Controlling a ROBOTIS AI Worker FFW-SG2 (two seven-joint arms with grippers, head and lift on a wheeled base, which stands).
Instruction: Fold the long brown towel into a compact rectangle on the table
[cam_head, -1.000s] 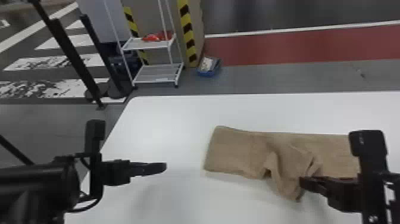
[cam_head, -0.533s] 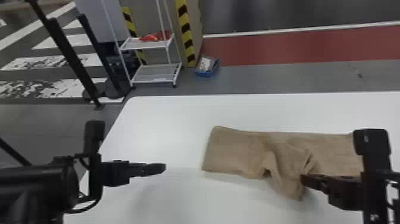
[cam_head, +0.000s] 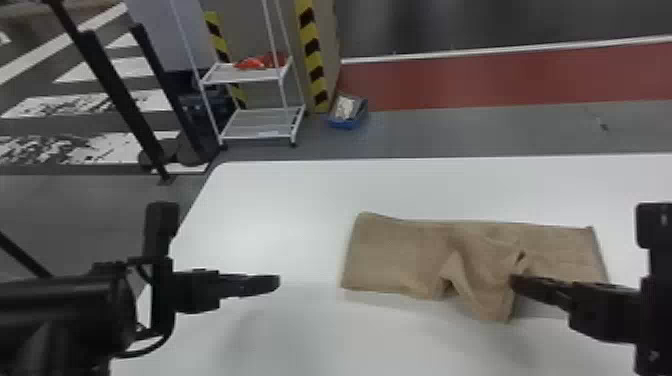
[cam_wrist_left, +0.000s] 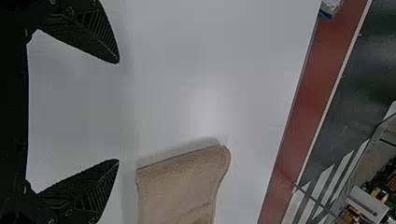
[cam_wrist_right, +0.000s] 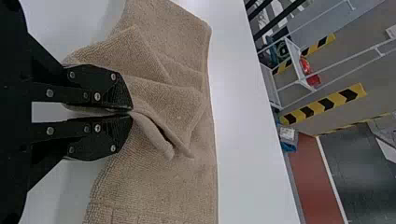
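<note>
Shifted to the right and slightly toward the far side since the earlier frames: one right gripper (cam_head: 515, 283), with the pinched part of the towel (cam_head: 395, 255) following a little and the towel's right end come into sight. Left gripper (cam_head: 276, 283): unchanged in position.

Towel, brown, one: lay on the white counter (cam_head: 280, 200), long side running left to right, right of the left gripper. Left part: mostly smooth, square-cornered. Middle: bunched into raised, crumpled folds, with a peaked flap that reached past the near edge of the rest. Right part: smoother, its end beyond the right gripper's tips, partly behind that gripper.

Right gripper: clenched on the towel. Its two fingers (cam_wrist_right: 100, 135) nearly met at the tips, with a fold of cloth pinched between them at the bunched middle.

Left gripper: released, its fingers (cam_wrist_left: 86, 35) spread wide. It hung above the counter, well apart from the towel's left end.

Background, far side: one white rack (cam_head: 255, 122), two shelves visible, left of centre; red item (cam_head: 250, 63) on its upper shelf. One blue bin (cam_head: 345, 123) with pale contents, on the floor just right of the rack. Yellow-and-black striped edging (cam_head: 312, 47) stood behind the bin. One red floor strip (cam_head: 480, 82) ran off to the right, beyond the counter's far edge.
</note>
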